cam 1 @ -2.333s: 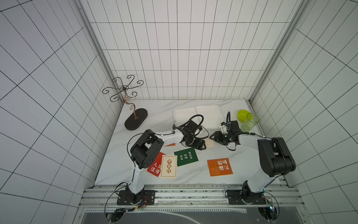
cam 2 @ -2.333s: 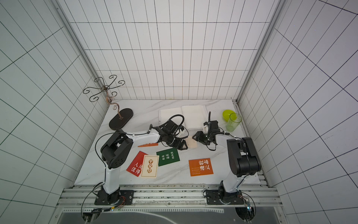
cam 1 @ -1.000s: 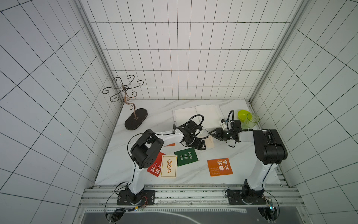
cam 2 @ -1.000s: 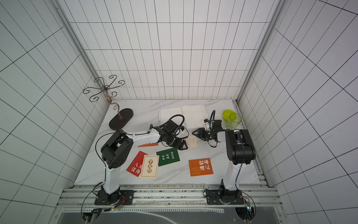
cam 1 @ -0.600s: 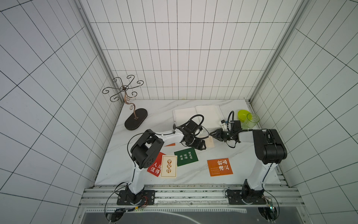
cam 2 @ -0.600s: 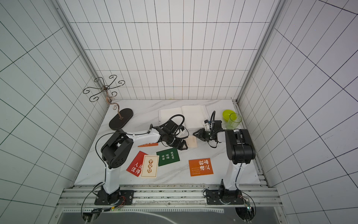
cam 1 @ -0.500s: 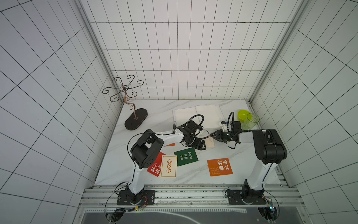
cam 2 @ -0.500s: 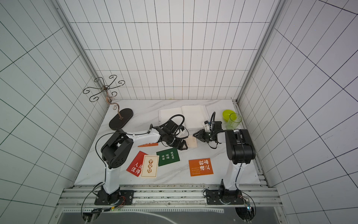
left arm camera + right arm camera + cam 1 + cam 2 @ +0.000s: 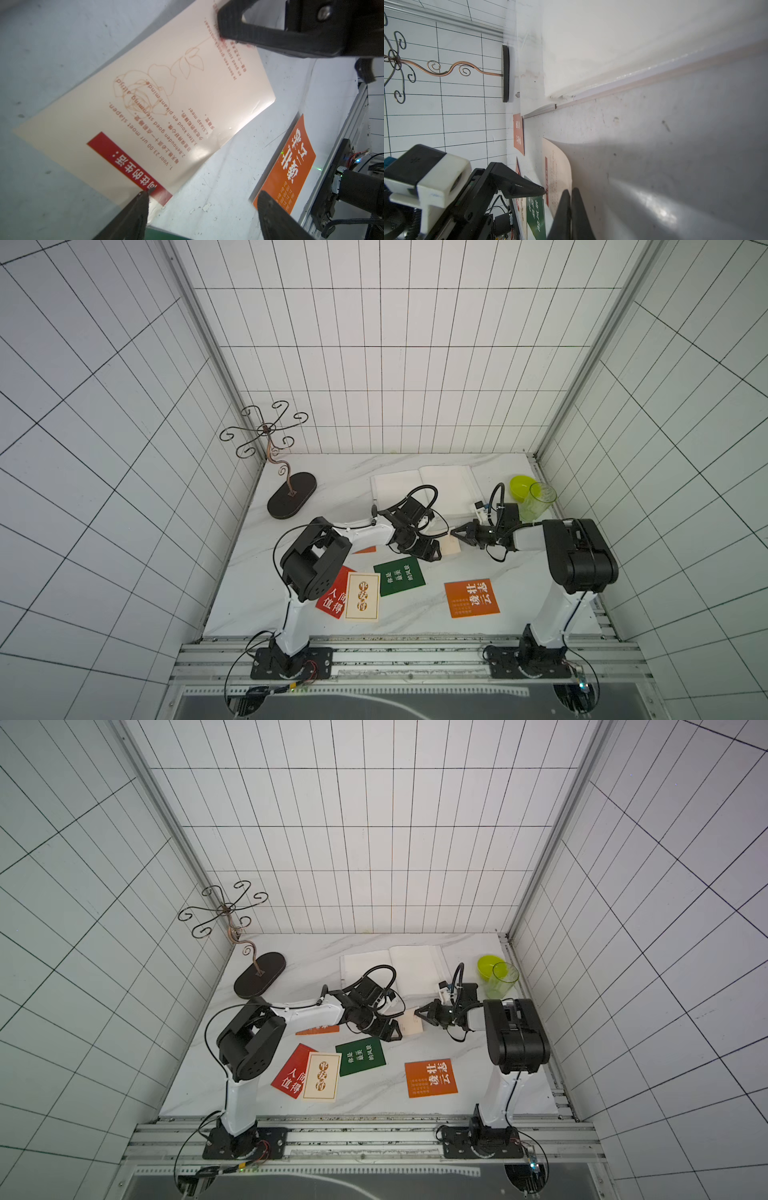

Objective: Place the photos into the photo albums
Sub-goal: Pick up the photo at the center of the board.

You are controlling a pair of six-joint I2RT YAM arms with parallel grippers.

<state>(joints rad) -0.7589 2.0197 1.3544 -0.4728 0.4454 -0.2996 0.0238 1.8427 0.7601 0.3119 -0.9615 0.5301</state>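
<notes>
Two risks, as I judge them. The left gripper [image 9: 432, 558] has one fingertip [image 9: 143, 194] down on the card [image 9: 166, 99], at its red banner. If that tip is not lifted when the far end goes up, the card may crease or be pulled out of the pinch. The card bows already, and its edge toward the right gripper [image 9: 454, 532] curls off the table [image 9: 332, 497]. That gripper bites only a thin strip of the edge, so the glossy sheet could slip free on the way to the album [image 9: 424, 489], or snag on the album's near edge.

The left gripper's jaws are wide apart and hold nothing. One tip touches the card; the other hangs over bare table, short of an orange card [image 9: 291, 166]. The right gripper's jaws are together, clamped on the card's edge as far as both wrist views show.

The card sits just in front of the open album, between the two grippers, not yet on a page. The orange card and a green card [image 9: 399, 576] lie farther in front of the album, with no gripper on them.
</notes>
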